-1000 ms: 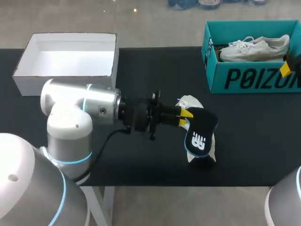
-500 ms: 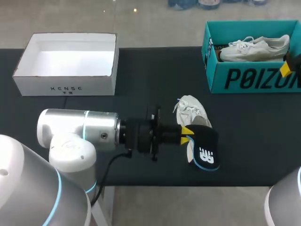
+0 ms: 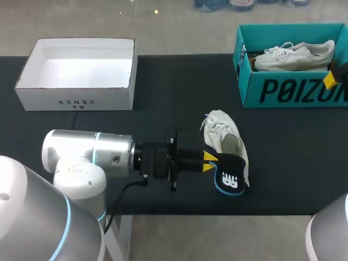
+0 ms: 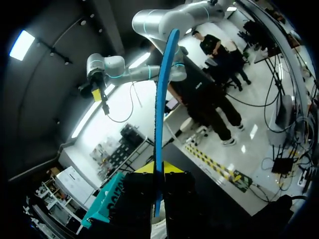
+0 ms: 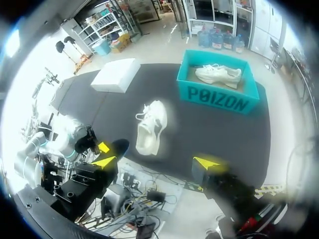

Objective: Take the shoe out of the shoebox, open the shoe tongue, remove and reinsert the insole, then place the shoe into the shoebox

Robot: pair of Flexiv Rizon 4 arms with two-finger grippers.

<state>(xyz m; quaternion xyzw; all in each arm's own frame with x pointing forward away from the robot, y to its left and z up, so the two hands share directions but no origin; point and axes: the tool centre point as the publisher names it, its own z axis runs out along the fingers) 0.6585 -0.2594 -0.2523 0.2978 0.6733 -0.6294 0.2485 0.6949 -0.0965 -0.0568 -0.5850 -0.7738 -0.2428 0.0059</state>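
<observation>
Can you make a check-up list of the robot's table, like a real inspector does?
Surface: black table, no spills seen.
Job's things: white shoe lies on the table, outside the boxes; dark insole is held at its left edge; teal shoebox holds a second shoe.
Clutter: open white box, nothing inside.
Pincers: left pincer shut on the insole; right pincer open, holding nothing.
Cables: black cable hangs from the left arm.
Surroundings: people, shelves and water bottles seen.

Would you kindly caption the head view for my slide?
Left gripper holds the dark insole beside the white shoe on the table.
</observation>
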